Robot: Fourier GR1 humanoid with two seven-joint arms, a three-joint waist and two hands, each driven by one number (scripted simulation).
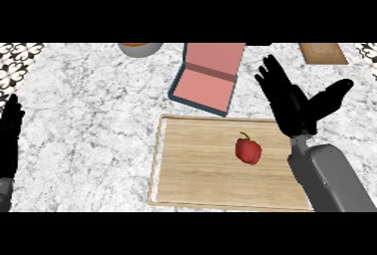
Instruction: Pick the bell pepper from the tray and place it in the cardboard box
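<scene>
- White and grey marbled stone makes up the worktop (81, 114) under me, with a patterned black-and-white strip at its far left corner.
- My right hand (294, 107) hangs above the far right corner of the wooden tray (199, 174), fingers straight and spread, pointing away from me toward the far edge.
- The thumb on that hand juts out to the right, well apart from the fingers, so the hand is wide apart and holds nothing.
- My right forearm (331, 179) is grey and comes in from the lower right, slanting up and to the left across the tray's right side.
- My left hand (10, 139) shows at the left edge of the view, fingers straight and up, resting with nothing in it.
- A red bell pepper (249, 149) lies on the tray, right of its middle, its stem toward the far side; it sits just left of my right wrist and clear of my fingers.
- Beyond the tray's far edge lies the cardboard box (206, 79), with a pinkish inside and dark teal outer walls, its flap lifted toward the far side; it is tilted a little on the worktop.
- A grey bowl (140, 48) with something orange in it sits at the far edge, left of the box.
- A brown board (322, 53) lies at the far right.
</scene>
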